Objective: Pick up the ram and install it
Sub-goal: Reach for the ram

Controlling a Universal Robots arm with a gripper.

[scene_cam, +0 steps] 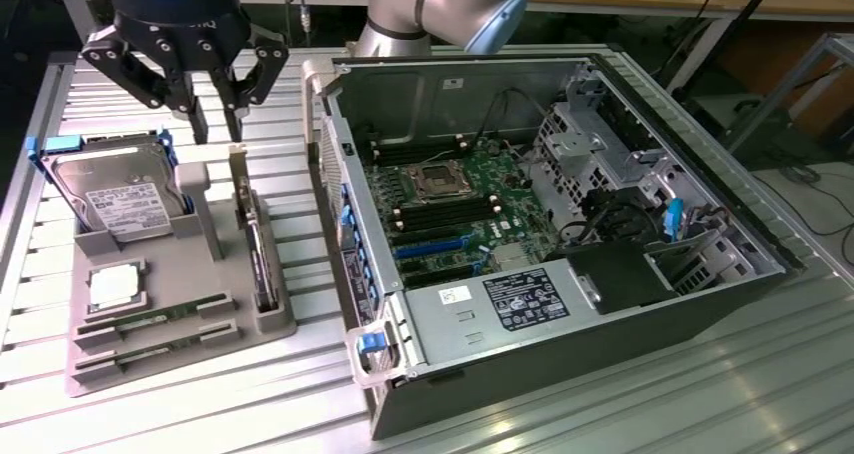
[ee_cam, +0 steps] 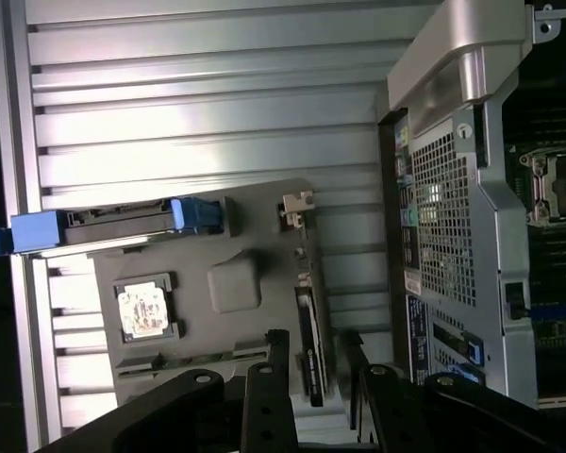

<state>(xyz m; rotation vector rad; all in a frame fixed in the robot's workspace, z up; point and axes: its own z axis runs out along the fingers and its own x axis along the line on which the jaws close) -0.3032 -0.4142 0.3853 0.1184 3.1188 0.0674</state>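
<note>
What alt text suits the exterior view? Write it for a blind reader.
An open gripper hangs over a gray tray holding a hard drive, an upright card, a chip and ram. To the exterior view's right stands an open computer case with its motherboard exposed.

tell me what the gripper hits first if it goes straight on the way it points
Likely the upright card in the grey holder; the open gripper points down at it, card lined up between its fingers. Depth is unclear.
</note>
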